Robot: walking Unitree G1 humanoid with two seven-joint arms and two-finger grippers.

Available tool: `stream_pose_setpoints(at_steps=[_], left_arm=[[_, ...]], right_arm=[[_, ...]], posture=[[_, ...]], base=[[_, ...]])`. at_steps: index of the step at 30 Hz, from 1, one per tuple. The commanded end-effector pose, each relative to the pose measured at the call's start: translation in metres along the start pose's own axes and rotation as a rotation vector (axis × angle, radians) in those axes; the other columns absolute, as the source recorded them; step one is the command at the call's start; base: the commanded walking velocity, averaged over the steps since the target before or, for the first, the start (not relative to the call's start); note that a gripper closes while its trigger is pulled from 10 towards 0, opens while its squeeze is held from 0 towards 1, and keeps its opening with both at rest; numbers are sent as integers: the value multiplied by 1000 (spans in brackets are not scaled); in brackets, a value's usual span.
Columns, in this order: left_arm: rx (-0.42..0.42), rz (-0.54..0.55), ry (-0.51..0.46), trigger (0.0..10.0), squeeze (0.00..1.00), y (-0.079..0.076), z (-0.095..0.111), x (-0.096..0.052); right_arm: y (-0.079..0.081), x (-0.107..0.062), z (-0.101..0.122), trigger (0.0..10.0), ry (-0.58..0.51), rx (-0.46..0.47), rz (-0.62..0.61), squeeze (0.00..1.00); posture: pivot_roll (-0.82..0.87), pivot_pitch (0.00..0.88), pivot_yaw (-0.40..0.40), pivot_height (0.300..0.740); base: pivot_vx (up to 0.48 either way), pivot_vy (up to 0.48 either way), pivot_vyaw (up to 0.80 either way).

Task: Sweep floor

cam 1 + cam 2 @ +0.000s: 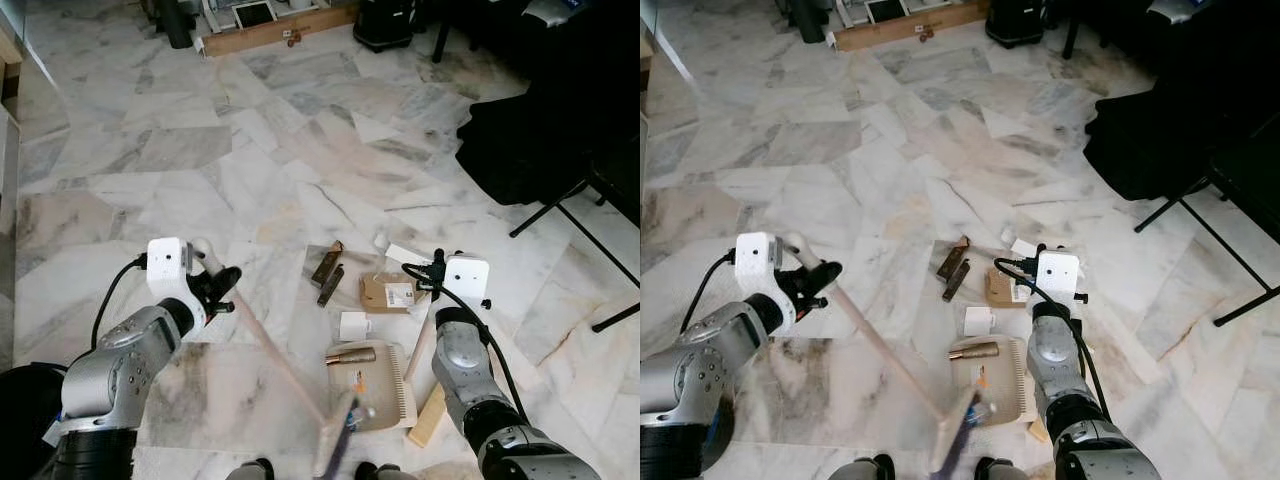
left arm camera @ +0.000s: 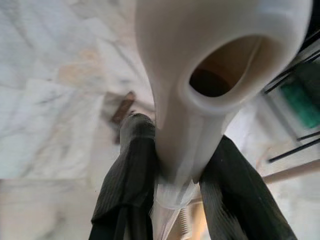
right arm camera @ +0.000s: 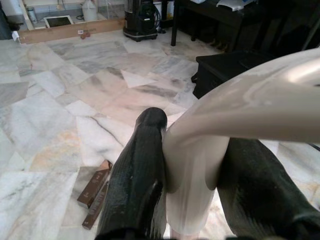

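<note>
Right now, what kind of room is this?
Probably a home living or work room: marble-tile floor, a black folding chair at the right, a long wooden plank with clutter along the far wall.

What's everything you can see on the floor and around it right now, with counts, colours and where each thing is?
broom: 1, cream handle, slanting from left gripper down to near the robot's feet
dustpan: 1, cream, floor between the arms, a brown wrapper lying on it
dustpan handle: 1, cream, in right gripper
brown wrappers: 2, dark brown, on tiles ahead of dustpan
cardboard piece: 1, tan with white label, right of the wrappers
white scrap: 1, white, just ahead of dustpan
wooden plank: 1, light brown, far edge of floor
black furniture: dark, far right
left gripper: black fingers shut on broom
right gripper: black fingers shut on dustpan handle
</note>
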State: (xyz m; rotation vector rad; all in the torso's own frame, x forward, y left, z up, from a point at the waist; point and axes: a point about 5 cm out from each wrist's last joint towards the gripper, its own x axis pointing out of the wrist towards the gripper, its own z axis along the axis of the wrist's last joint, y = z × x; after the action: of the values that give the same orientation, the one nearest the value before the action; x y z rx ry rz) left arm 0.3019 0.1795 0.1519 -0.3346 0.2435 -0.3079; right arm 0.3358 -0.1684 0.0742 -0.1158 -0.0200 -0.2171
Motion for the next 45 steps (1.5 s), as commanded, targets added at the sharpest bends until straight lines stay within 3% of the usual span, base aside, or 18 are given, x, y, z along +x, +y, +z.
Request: stream_pose_setpoints(at_steps=[1,10,11,13,23,26,28,30,33,45], left_arm=[[-59,-47,-22,10000,0,-7,4,0],[-76,-56,-35,10000,0,-11,5,1],[-56,-9,-137,10000,0,-7,21,0],[-40,25,-207,10000,0,-4,32,-1],[-38,30,-216,10000,0,-3,33,-2],[-29,56,-258,10000,0,0,40,-3],[46,270,-505,10000,0,20,68,-19],[96,357,-619,10000,0,26,78,-29],[167,366,-625,10000,0,21,76,-28],[265,392,-656,10000,0,19,72,-25]], right_arm=[[1,-2,-6,10000,44,7,-3,0],[1,-1,-5,10000,40,21,-1,0],[1,-1,-4,10000,37,27,2,0],[1,0,-4,10000,36,29,3,0],[1,0,-4,10000,36,29,4,0],[1,0,-3,10000,32,34,3,0],[0,5,10,10000,-25,167,-9,0],[-3,7,16,10000,-49,256,-24,0],[-7,9,18,10000,-50,354,-56,0],[-8,11,25,10000,-85,406,-40,0]], posture=[[140,200,36,740],[136,196,37,740],[135,193,36,740],[135,192,35,740],[135,192,35,740],[135,191,35,740],[117,165,28,740],[114,159,27,740],[110,146,26,740],[116,141,21,740]], base=[[0,0,0],[0,0,0],[0,0,0],[0,0,0],[0,0,0],[0,0,0],[0,0,0],[0,0,0],[0,0,0],[0,0,0]])
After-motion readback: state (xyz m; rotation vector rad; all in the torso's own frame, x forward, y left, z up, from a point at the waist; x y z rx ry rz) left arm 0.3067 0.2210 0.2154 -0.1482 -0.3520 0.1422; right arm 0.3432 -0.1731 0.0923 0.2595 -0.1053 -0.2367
